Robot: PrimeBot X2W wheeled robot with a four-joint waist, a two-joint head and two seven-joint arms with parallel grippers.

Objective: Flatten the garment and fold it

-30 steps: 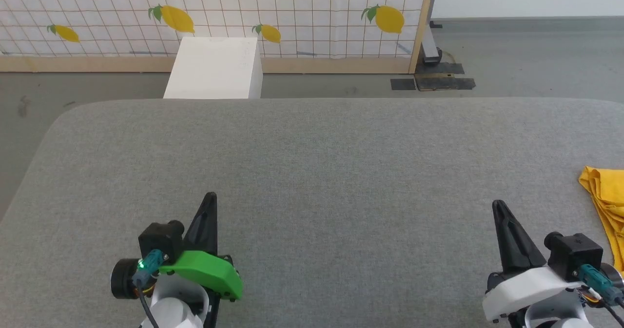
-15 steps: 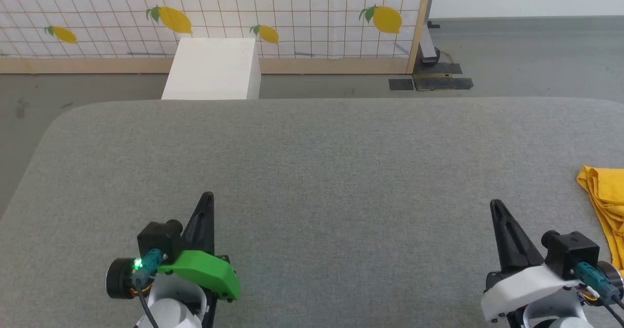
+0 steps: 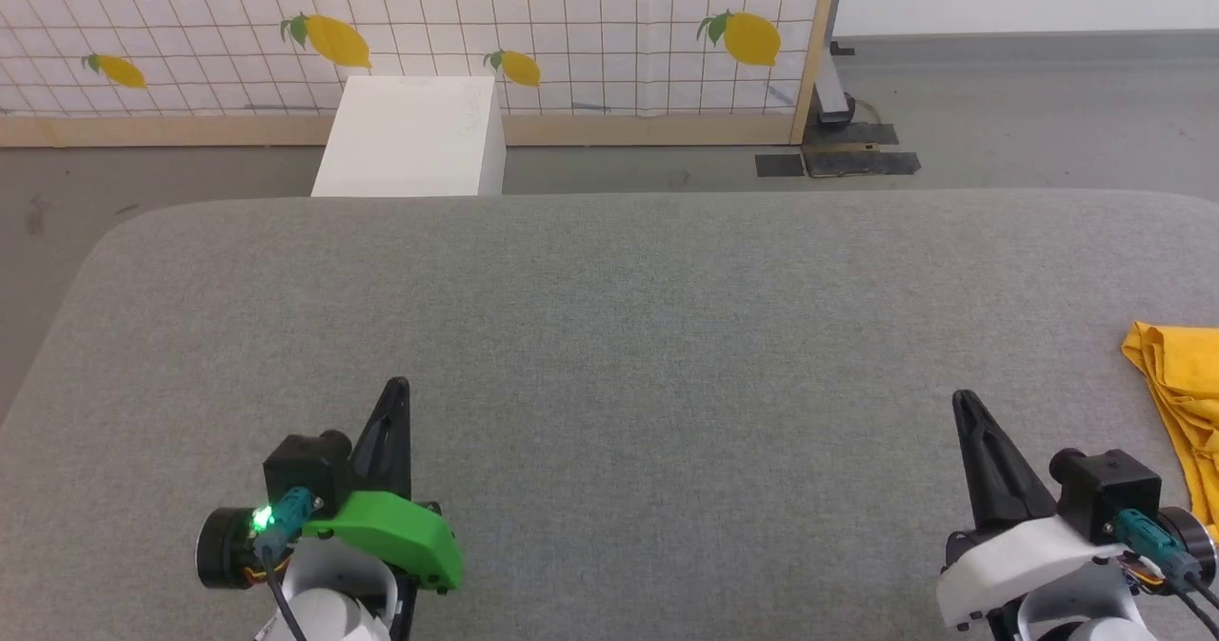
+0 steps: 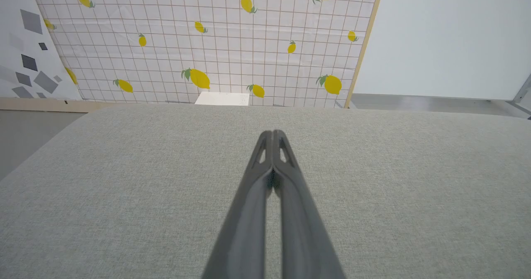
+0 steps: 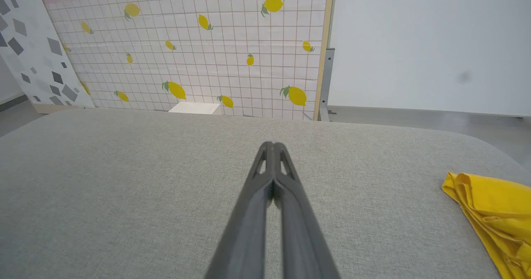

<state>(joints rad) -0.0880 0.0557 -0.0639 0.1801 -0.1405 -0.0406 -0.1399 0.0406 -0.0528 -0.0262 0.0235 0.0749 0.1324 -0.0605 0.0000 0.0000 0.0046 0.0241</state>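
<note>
Grey cloth-covered surface (image 3: 609, 317): wide, with rounded corners.

Yellow T-shirt (image 3: 1179, 403): at the far right edge of the surface, bunched in soft layered folds and cut off by the frame. Print and neck not visible. In the right wrist view the same heap (image 5: 493, 212) sits low right.

Handling, as a judgement: light, limp cotton with no stiffness. It should drape and sag when lifted, and probably drags a little on the woven cover. Not fragile. Best hold is likely a pinch on the folded corner nearest the right arm, then a pull toward the middle to spread it. Cannot tell which edge is hem or shoulder.

Right fingers (image 3: 965, 401): pressed together, holding nothing, near the T-shirt but apart from it.

Left fingers (image 3: 396, 390): also together, empty, well apart from the T-shirt.
</note>
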